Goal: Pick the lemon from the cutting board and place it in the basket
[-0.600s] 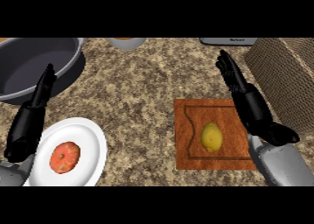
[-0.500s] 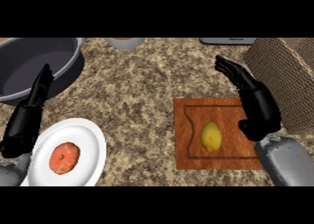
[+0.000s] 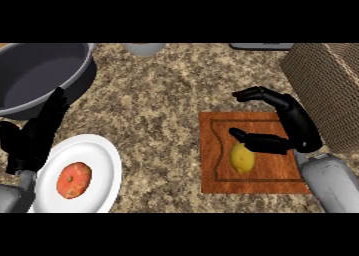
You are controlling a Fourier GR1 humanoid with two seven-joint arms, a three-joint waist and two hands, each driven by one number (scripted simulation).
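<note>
A yellow lemon point(image 3: 242, 159) lies on the wooden cutting board point(image 3: 219, 177) at the centre right of the counter. My right hand point(image 3: 294, 125) hovers over the board's right side. Its fingers arch above the board's far edge and its thumb reaches across just over the lemon's top, but nothing is held. The woven basket point(image 3: 333, 85) stands right of the board, behind that hand. At the left, my left hand point(image 3: 34, 137) rests open with its fingers pointing up, between the bowl and the plate.
A large grey bowl point(image 3: 34, 75) fills the far left corner. A white plate point(image 3: 101, 165) at the near left carries a red-orange fruit point(image 3: 73, 180). A small pale dish point(image 3: 143, 48) and a dark flat object point(image 3: 262, 46) sit at the far edge.
My right hand has swung down and left over the cutting board, fingers curling and thumb closing toward the lemon. The left hand has turned and opened, its thumb now spread out to the left. The lemon has not moved.
</note>
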